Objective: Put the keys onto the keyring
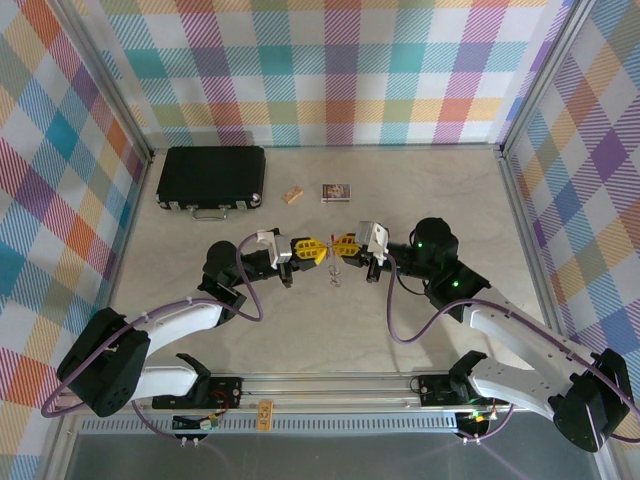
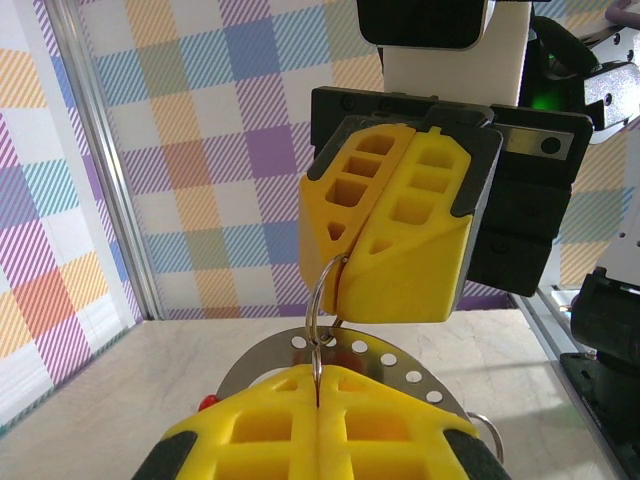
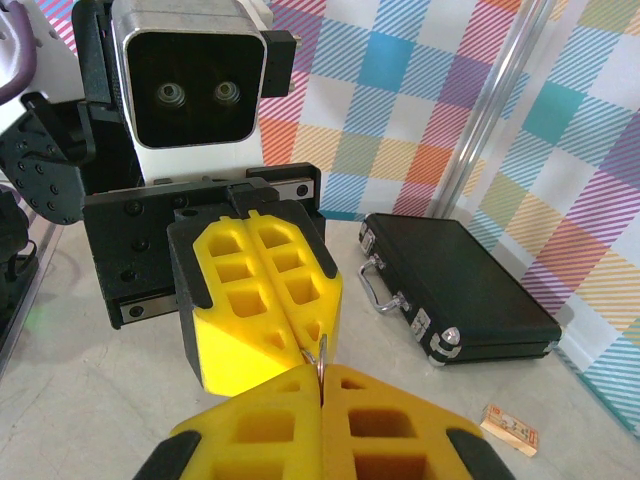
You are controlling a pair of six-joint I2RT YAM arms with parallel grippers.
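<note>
Both grippers meet tip to tip above the middle of the table. The keyring (image 2: pixel 319 300), a thin grey metal ring, stands on edge between them. My left gripper (image 2: pixel 318 375) is shut on its lower part, and my right gripper (image 2: pixel 345 285) is shut on its upper part. The right wrist view shows the ring (image 3: pixel 322 352) pinched in my right gripper (image 3: pixel 322 378), with the left fingers (image 3: pixel 262 290) just behind. A curved metal plate with holes (image 2: pixel 400 362) hangs from the ring. Of the keys, a small red head (image 2: pixel 207 402) peeks out at the plate's left end, mostly hidden. From above, the left gripper (image 1: pixel 314 249) and right gripper (image 1: pixel 341 246) touch, with metal parts (image 1: pixel 335 272) dangling below.
A black case (image 1: pixel 212 177) lies at the back left of the table. A small tan block (image 1: pixel 292 195) and a printed card (image 1: pixel 336 190) lie behind the grippers. Plaid walls close off the back and both sides.
</note>
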